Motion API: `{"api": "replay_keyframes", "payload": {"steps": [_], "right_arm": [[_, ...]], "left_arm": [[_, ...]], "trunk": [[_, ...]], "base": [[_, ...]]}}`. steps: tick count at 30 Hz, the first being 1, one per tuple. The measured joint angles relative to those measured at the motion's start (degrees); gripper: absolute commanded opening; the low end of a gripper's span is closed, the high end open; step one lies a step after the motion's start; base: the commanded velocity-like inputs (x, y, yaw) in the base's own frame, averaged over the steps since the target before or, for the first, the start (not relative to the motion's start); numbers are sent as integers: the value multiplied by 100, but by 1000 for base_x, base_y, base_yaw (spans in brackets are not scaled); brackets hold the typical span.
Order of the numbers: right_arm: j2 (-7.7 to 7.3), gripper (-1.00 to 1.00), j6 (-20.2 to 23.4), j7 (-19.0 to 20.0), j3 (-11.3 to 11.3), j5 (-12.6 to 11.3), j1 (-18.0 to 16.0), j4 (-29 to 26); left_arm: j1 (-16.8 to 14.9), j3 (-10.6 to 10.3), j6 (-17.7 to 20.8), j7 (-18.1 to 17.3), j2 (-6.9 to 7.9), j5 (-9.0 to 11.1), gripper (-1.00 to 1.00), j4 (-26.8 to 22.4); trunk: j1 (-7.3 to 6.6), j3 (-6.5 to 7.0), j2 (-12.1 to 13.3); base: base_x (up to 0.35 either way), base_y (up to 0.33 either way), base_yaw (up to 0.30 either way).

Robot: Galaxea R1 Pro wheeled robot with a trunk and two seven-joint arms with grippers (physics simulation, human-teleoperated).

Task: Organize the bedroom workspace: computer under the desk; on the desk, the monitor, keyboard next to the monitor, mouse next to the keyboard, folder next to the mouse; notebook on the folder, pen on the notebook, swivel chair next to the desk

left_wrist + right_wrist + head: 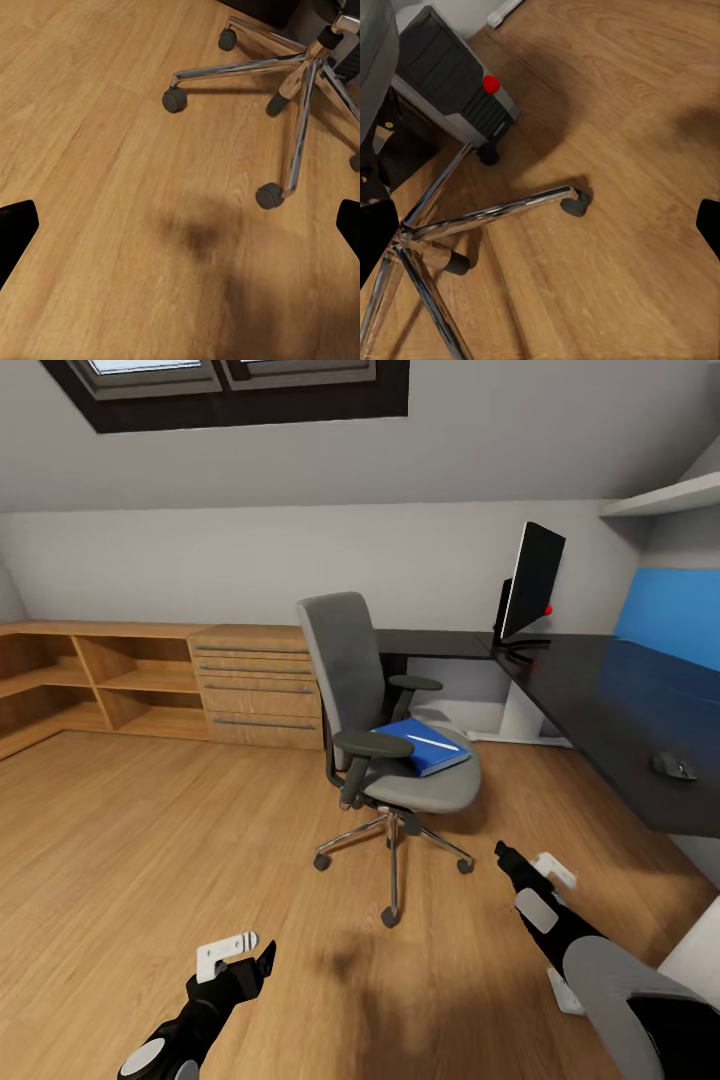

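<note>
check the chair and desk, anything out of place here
Yes. A blue folder with a white pen on it lies on the swivel chair seat, not the desk. The monitor and mouse sit far apart.

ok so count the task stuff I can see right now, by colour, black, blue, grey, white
Black: 3, monitor, mouse, desk
Blue: 1, folder
Grey: 2, chair, computer
White: 1, pen
Total: 7

Both arms are held low and forward; left pincer [243, 956] and right pincer [528, 865] are spread, empty.
</note>
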Motion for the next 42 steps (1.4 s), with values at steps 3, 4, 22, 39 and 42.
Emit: {"api": "replay_keyframes", "payload": {"steps": [3,4,22,39,42], "right_arm": [[-163,100,584,-22,-83,-19,-13,-408],[-185,100,631,-26,-104,-26,-13,-450],[-284,100,785,63,-308,-87,-16,-616],[-288,100,794,55,-312,-94,-16,-614],[-293,100,794,55,-312,-95,-16,-609]], "left_arm": [[0,0,0,4,0,-7,100,0],[0,0,0,5,0,-5,100,0],[0,4,0,7,0,-1,100,0],[0,8,0,8,0,8,100,9],[0,8,0,8,0,8,100,9]], "trunk": [[0,0,0],[0,0,0],[-3,0,0],[-3,0,0],[-3,0,0]], "base": [[0,0,0],[0,0,0],[132,0,0],[326,0,0],[314,0,0]]}}
